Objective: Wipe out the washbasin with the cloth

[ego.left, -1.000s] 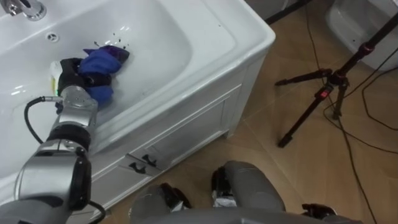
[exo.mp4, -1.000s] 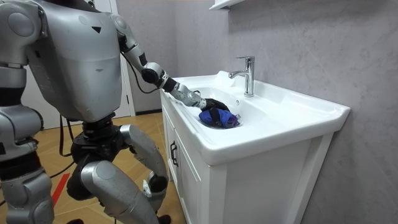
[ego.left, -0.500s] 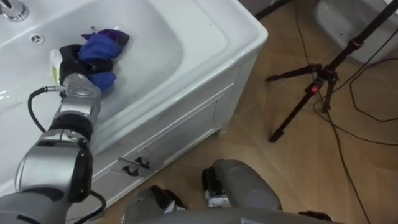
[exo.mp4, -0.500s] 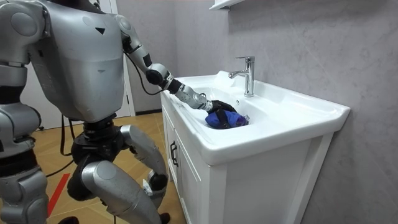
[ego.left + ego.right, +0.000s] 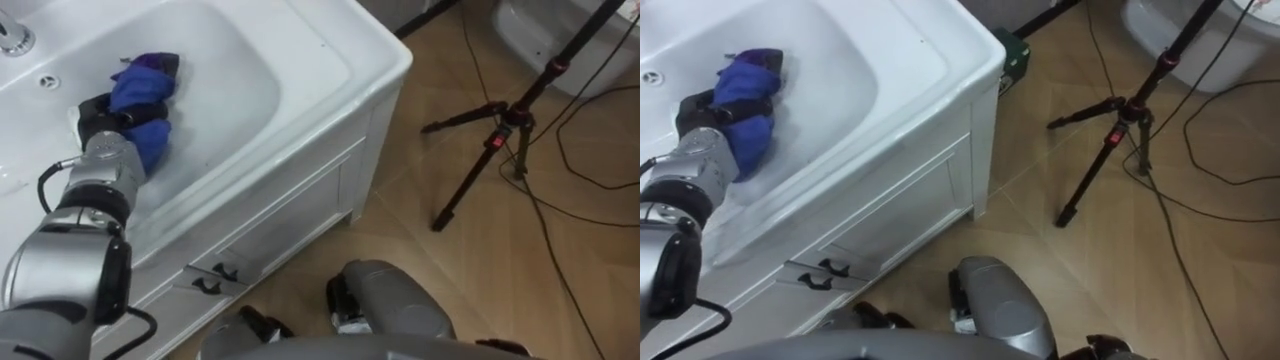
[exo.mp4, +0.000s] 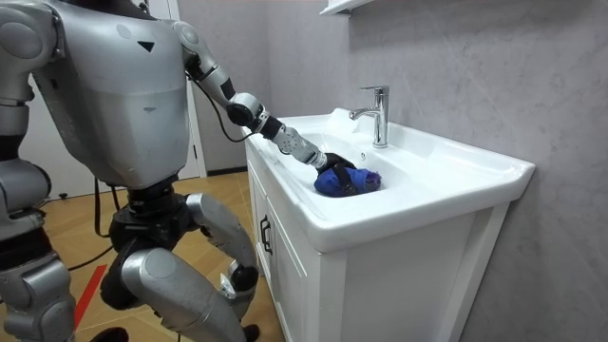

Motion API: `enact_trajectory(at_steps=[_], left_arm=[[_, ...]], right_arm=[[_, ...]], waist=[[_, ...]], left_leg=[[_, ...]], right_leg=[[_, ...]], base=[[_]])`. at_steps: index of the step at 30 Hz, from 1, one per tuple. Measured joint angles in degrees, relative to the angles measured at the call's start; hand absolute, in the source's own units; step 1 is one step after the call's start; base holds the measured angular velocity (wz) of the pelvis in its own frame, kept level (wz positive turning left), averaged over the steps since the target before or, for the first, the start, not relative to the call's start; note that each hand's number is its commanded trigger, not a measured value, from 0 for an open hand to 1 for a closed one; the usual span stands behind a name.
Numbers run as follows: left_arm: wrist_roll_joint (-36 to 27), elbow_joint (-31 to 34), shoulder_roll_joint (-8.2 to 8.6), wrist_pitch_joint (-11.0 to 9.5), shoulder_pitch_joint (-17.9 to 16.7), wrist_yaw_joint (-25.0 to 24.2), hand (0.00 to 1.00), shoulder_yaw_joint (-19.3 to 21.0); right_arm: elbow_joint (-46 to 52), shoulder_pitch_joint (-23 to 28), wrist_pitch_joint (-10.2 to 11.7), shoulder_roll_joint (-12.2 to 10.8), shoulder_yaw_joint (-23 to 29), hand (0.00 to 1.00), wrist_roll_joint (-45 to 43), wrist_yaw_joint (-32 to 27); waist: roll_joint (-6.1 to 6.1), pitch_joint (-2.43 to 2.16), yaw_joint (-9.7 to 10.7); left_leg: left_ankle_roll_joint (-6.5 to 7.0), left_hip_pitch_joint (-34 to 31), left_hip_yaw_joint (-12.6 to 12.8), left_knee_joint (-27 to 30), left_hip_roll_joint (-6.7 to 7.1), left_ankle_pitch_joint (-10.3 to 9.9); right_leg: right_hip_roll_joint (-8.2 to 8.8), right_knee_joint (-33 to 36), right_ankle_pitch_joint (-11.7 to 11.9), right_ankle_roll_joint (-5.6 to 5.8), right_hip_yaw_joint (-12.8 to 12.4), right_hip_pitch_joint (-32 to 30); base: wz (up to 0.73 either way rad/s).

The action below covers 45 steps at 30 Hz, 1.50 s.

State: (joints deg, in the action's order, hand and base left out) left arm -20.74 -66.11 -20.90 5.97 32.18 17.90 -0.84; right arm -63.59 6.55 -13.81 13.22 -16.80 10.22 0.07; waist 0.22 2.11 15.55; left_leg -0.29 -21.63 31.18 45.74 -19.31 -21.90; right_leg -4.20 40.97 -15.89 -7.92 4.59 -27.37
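The blue cloth [image 5: 140, 95] lies bunched in the bowl of the white basin [image 5: 300, 60], on the sloping wall of the side where the arm comes in. The dark fingers [image 5: 100, 110] of the left hand [image 5: 92, 118] are curled over and round it, so the cloth is gripped and pressed against the porcelain. A purple fold of the cloth [image 5: 155, 63] sticks out just past the fingertips, toward the middle of the bowl. Up and to the left of the fingers, a small round overflow hole [image 5: 47, 82] sits in the basin wall, near the hand but apart from it. Further the same way stands the base of the chrome tap [image 5: 12, 35]. In the room view the tap's spout reaches out over the bowl, above and behind the cloth, with clear space between them. Nothing but the cloth lies in the bowl, and nothing stands between the fingers and the rest of the white surface. The left forearm crosses the basin's front rim behind the fingers. Below that rim is a white cabinet [image 5: 290, 210] with two dark door handles [image 5: 215, 278] side by side. The robot stands close against the cabinet with its knees bent. Well off to the fingers' right, on the wooden floor [image 5: 420, 260], stands a black tripod [image 5: 505, 135], with thin dark cables [image 5: 590, 150] running past its legs.
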Motion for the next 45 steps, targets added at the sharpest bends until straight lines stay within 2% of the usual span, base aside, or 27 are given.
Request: enact_trajectory(at_steps=[3, 8, 14, 17, 18, 20, 21, 22, 23, 24, 25, 26, 27, 28, 30, 31, 32, 34, 36, 38, 39, 41, 42, 43, 45], left_arm=[[-0.13, 0.31, 0.08, 0.79, 0.19, -0.53, 1.00, 0.12], [-5.67, 0.55, -0.03, 2.11, -0.14, 0.41, 1.00, 0.20], [-5.78, 0.80, -0.10, 3.52, -1.36, 0.65, 1.00, 0.83], [1.29, 0.92, 0.55, 3.91, -2.64, 0.21, 1.00, 2.91], [4.00, 0.92, 0.72, 4.29, -2.99, -0.14, 1.00, 2.77], [8.54, 2.14, 0.61, 5.20, -2.97, -1.57, 1.00, 2.54], [11.49, 3.26, 0.66, 5.47, -2.99, -2.84, 1.00, 2.07], [14.58, 4.50, 0.80, 6.45, -2.98, -3.50, 1.00, 1.49], [16.06, 5.16, 0.80, 7.11, -2.97, -3.65, 1.00, 0.96], [19.34, 5.83, 0.34, 7.84, -2.95, -3.83, 1.00, -0.38], [21.82, 5.75, -0.67, 8.11, -2.96, -3.86, 1.00, -1.55], [22.78, 5.77, -1.14, 8.12, -2.95, -3.80, 1.00, -2.06], [24.10, 5.76, -1.82, 8.12, -2.96, -3.40, 1.00, -3.00], [25.25, 5.76, -2.48, 8.13, -2.92, -2.99, 1.00, -3.93], [25.51, 5.85, -2.86, 8.14, -2.86, -2.65, 1.00, -4.74], [25.52, 5.88, -2.53, 8.15, -2.86, -2.64, 1.00, -5.25], [25.54, 5.94, -2.33, 8.17, -2.86, -2.80, 1.00, -5.74], [27.37, 6.77, -1.48, 8.16, -2.84, -3.51, 1.00, -6.86], [30.40, 7.80, -0.78, 8.14, -2.73, -3.91, 1.00, -7.27], [34.52, 9.17, -0.14, 7.76, -2.49, -4.58, 1.00, -7.23], [37.16, 10.00, 0.08, 7.56, -2.48, -4.82, 1.00, -7.24], [40.10, 11.35, 0.33, 7.55, -2.48, -4.92, 1.00, -7.42], [42.20, 11.86, 0.37, 7.54, -2.48, -4.92, 1.00, -8.02], [43.20, 12.15, 0.37, 7.49, -2.49, -4.92, 1.00, -8.46], [46.87, 12.43, 0.42, 7.19, -2.48, -4.94, 1.00, -8.88]], right_arm=[[0.40, 0.94, 0.00, 0.01, -0.01, 0.00, 0.74, -0.49], [2.29, 4.77, -0.33, 0.02, -0.10, 0.00, 1.04, -0.66], [3.78, 7.69, -2.13, 0.23, 0.03, 0.00, 0.58, -0.58], [3.93, 8.22, -1.71, 0.14, 0.08, 0.00, 0.18, -0.08], [4.03, 8.79, -1.60, 0.17, 0.09, 0.00, 0.24, -0.02], [4.30, 9.79, -0.98, 0.14, 0.31, 0.00, 0.33, 0.26], [4.39, 10.19, -0.76, 0.14, 0.79, 0.00, 0.32, 0.59], [4.32, 10.33, -0.56, 0.35, 1.20, 0.00, 0.45, 0.59], [4.33, 10.37, -0.47, 0.60, 1.19, 0.00, 0.70, 0.62], [4.17, 10.37, 0.03, 0.41, 1.12, 0.00, 0.83, 0.65], [4.66, 10.57, 0.15, 0.00, 0.70, 0.00, 0.95, 1.44], [5.25, 10.65, 0.22, 0.00, 0.41, 0.00, 1.01, 2.07], [5.75, 10.72, 0.49, 0.00, 0.61, 0.00, 0.94, 2.64], [5.73, 10.79, 0.94, 0.01, 0.89, 0.00, 0.78, 2.58], [5.69, 11.24, 1.87, 0.10, 2.42, 0.00, 0.68, 2.55], [5.49, 11.75, 2.47, 0.53, 2.79, 0.00, 0.70, 2.49], [5.29, 11.81, 2.59, 0.77, 3.06, 0.00, 0.70, 2.44], [3.50, 11.05, 3.30, 2.19, 3.13, 0.00, 0.69, 2.44], [2.20, 11.13, 4.19, 2.85, 3.34, 0.00, 0.73, 2.45], [1.19, 11.38, 4.49, 2.79, 4.62, 0.00, 0.66, 2.50], [0.68, 11.65, 4.54, 2.95, 4.59, 0.00, 0.73, 2.44], [-0.52, 11.93, 4.75, 3.21, 4.59, 0.00, 0.70, 2.50], [-1.12, 11.91, 5.03, 3.44, 4.63, 0.00, 0.69, 2.47], [-1.27, 11.89, 5.07, 3.65, 4.65, 0.00, 0.65, 2.48], [-1.53, 11.58, 5.59, 4.64, 4.75, 0.00, -0.19, 2.41]], waist=[[-0.01, -0.02, 0.02], [0.08, -0.13, -0.05], [0.29, -0.47, -0.55], [-0.55, -0.42, -0.62], [-0.66, -0.52, -0.58], [-0.49, -0.63, 0.18], [-0.50, -0.63, -0.14], [-0.19, -0.94, -0.27], [0.19, -1.01, -0.30], [0.09, -0.98, -0.30], [-0.97, -0.83, -0.53], [-1.60, -0.77, -0.80], [-2.20, -0.73, -0.98], [-2.39, -0.70, -0.67], [-2.07, -0.57, -0.03], [-1.79, -0.36, 0.49], [-1.59, -0.37, 0.58], [-0.44, -0.04, 2.24], [0.00, -0.16, 3.36], [-0.46, -0.16, 4.06], [-1.10, -0.11, 4.29], [-1.16, -0.14, 4.78], [-1.16, -0.17, 4.76], [-1.14, -0.19, 4.84], [-1.09, -0.21, 5.87]], left_leg=[[0.36, 0.46, 0.05, 0.03, 0.03, -0.20], [0.63, 1.96, 0.29, -0.02, -0.10, -0.38], [-0.31, 3.36, -0.91, 1.10, -0.08, -0.82], [-2.76, 3.00, -3.19, 5.14, -0.25, 1.74], [-3.39, 2.24, -5.14, 6.14, -0.78, 2.64], [-3.58, 0.84, -7.04, 4.38, -1.62, 2.79], [-3.57, 0.54, -7.96, 3.55, -2.07, 2.78], [-3.76, 0.50, -8.94, 2.10, -2.25, 2.90], [-3.91, 0.67, -9.27, 1.10, -2.56, 3.00], [-2.81, 2.15, -8.55, 0.85, -2.50, 2.42], [-3.06, 3.60, -6.81, 0.19, -2.47, 1.75], [-2.95, 4.15, -5.86, 0.18, -2.72, 1.64], [-2.55, 4.18, -4.66, 0.56, -3.36, 1.21], [-2.68, 3.91, -4.54, 1.49, -4.39, 1.10], [-3.12, 3.11, -4.67, 3.15, -6.41, 0.98], [-3.65, 3.01, -4.73, 4.19, -7.06, 1.19], [-3.86, 2.93, -4.89, 4.47, -7.30, 1.32], [-3.91, 1.12, -7.17, 6.19, -7.57, 1.36], [-4.29, -0.84, -7.39, 9.77, -7.54, 1.59], [-4.66, -1.13, -6.91, 11.95, -6.45, 1.80], [-4.74, -1.14, -6.78, 12.45, -5.68, 1.84], [-4.90, -1.25, -6.89, 12.43, -6.02, 1.94], [-4.90, -1.26, -7.31, 12.39, -6.07, 1.94], [-4.90, -1.26, -7.37, 12.32, -6.02, 1.94], [-4.93, -1.30, -7.70, 11.54, -5.74, 1.96]], right_leg=[[-0.07, -0.07, 0.02, 0.21, -0.05, 0.19], [-0.18, -0.22, -0.52, 0.40, -0.10, 1.30], [-1.25, -0.24, -0.94, 0.65, -1.88, 3.35], [-1.89, -0.41, -1.10, 1.00, -4.62, 4.95], [-1.96, -0.54, -1.27, 1.30, -5.06, 5.74], [-2.03, -0.48, -1.44, 1.94, -5.28, 5.51], [-2.33, -0.28, -1.33, 2.43, -6.44, 5.04], [-2.72, -0.10, -1.30, 3.09, -7.62, 4.55], [-3.08, -0.01, -1.25, 3.45, -7.92, 4.38], [-3.01, 0.61, -1.50, 4.18, -8.45, 4.26], [-0.73, 1.04, -1.66, 3.80, -5.34, 4.44], [1.87, 1.30, -1.73, 3.65, -1.15, 4.63], [7.25, 2.57, -2.03, 3.92, 6.18, 5.67], [10.41, 3.95, -2.74, 5.06, 11.17, 6.80], [12.13, 5.68, -4.58, 4.77, 14.52, 7.20], [11.49, 6.50, -6.05, 4.01, 14.05, 6.77], [10.92, 7.00, -6.54, 3.39, 13.51, 6.36], [8.93, 8.11, -7.32, 1.96, 11.90, 5.31], [7.97, 8.80, -7.51, 1.03, 10.33, 4.28], [6.65, 8.70, -7.46, 0.90, 7.54, 4.11], [5.74, 8.62, -7.46, 0.91, 5.31, 4.13], [3.23, 7.73, -7.37, 0.98, 2.39, 4.39], [1.04, 6.91, -6.79, 1.06, -0.27, 4.69], [0.18, 6.57, -6.29, 1.10, -1.46, 4.81], [-2.40, 6.00, -4.88, 0.92, -5.42, 4.91]], base=[[0.03], [0.00], [-0.15], [-0.30], [0.00], [0.18], [0.00], [-0.13], [-0.23], [-0.32], [-0.41], [-0.51], [-0.36], [-0.24], [0.03], [0.07], [0.06], [0.10], [0.24], [0.22], [0.10], [0.05], [-0.03], [-0.04], [0.00]])
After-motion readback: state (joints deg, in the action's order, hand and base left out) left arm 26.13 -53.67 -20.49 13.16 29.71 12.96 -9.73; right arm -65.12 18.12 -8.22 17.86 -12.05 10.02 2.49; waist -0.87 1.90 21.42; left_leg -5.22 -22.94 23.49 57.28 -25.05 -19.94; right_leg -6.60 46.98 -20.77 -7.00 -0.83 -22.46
